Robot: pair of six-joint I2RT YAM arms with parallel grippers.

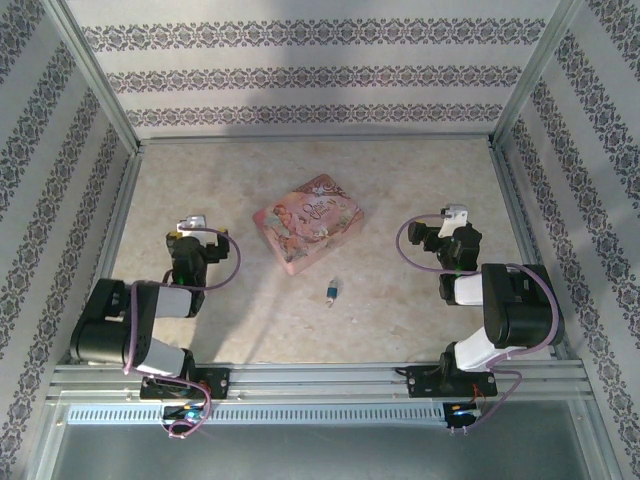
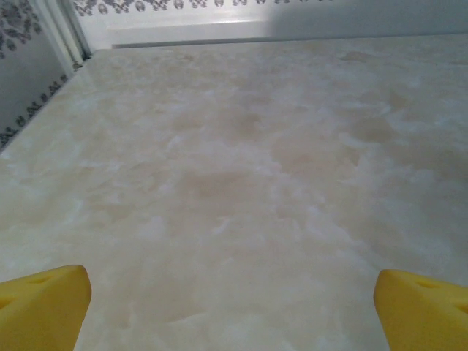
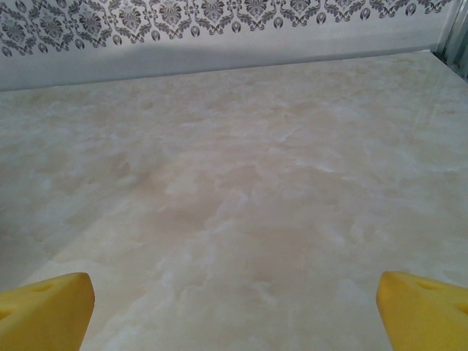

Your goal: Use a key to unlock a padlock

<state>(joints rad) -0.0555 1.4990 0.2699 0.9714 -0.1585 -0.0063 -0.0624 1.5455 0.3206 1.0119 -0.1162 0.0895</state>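
The left gripper (image 2: 234, 311) and right gripper (image 3: 234, 311) both gape, holding nothing. The padlock (image 1: 332, 290) lies mid-way across the table (image 1: 420, 170), nearer its front edge than the pink box (image 1: 308, 222). Being so tiny, it could skid away from a clumsy pinch, and I can't make out the key for sure.

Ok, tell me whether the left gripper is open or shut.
Open. In the left wrist view the left gripper has its yellow fingers far apart at opposite corners, bare table between them.
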